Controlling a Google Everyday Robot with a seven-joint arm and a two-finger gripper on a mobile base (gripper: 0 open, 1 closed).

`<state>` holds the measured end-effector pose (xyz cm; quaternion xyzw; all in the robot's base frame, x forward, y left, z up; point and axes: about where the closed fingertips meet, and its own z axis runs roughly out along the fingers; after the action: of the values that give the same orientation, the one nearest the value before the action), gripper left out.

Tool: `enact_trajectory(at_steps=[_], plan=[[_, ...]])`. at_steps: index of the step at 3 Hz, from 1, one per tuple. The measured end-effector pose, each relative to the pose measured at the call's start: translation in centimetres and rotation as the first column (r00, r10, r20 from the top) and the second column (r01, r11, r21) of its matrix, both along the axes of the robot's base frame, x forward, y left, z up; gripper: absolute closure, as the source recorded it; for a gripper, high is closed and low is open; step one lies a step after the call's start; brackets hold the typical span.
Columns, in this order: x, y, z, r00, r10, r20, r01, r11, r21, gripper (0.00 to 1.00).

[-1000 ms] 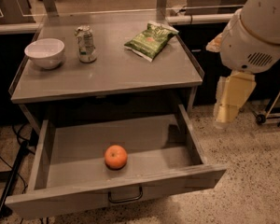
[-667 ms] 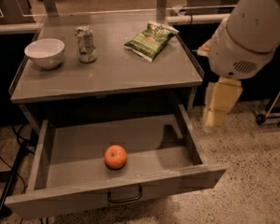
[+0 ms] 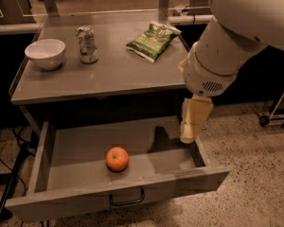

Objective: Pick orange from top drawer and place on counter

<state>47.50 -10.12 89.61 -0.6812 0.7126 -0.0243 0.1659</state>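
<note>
The orange (image 3: 117, 158) lies on the floor of the open top drawer (image 3: 66, 164), a little left of its middle, near the front panel with the dark loop handle (image 3: 127, 200). The grey counter (image 3: 109, 70) is the cabinet top above it. My gripper (image 3: 191, 124) hangs from the big white arm at the drawer's right side, above its right rim and well to the right of the orange. It holds nothing that I can see.
On the counter stand a white bowl (image 3: 45, 53) at the left, a drink can (image 3: 87, 44) beside it and a green chip bag (image 3: 151, 40) at the back right. Cables lie on the floor to the left. A wheeled stand (image 3: 274, 112) is at far right.
The arm and gripper have moved left and down, from beside the cabinet's right side to over the drawer's right edge. The orange has not moved.
</note>
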Motion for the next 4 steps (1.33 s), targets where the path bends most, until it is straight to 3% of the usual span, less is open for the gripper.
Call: enact_trajectory(at_steps=[1, 2, 3, 4], plan=[[-0.5, 0.8, -0.8, 0.9999, 0.002, -0.014, -0.002, 1.000, 0.021, 0.00], [-0.4, 6.5, -6.2, 0.9965, 0.036, -0.075, -0.032, 0.997, 0.065, 0.00], [-0.7, 6.7, -6.7, 0.9971, 0.028, -0.071, -0.023, 0.997, 0.074, 0.00], [1.9, 9.2, -11.4, 0.9983, 0.008, -0.057, -0.003, 0.996, 0.088, 0.00]])
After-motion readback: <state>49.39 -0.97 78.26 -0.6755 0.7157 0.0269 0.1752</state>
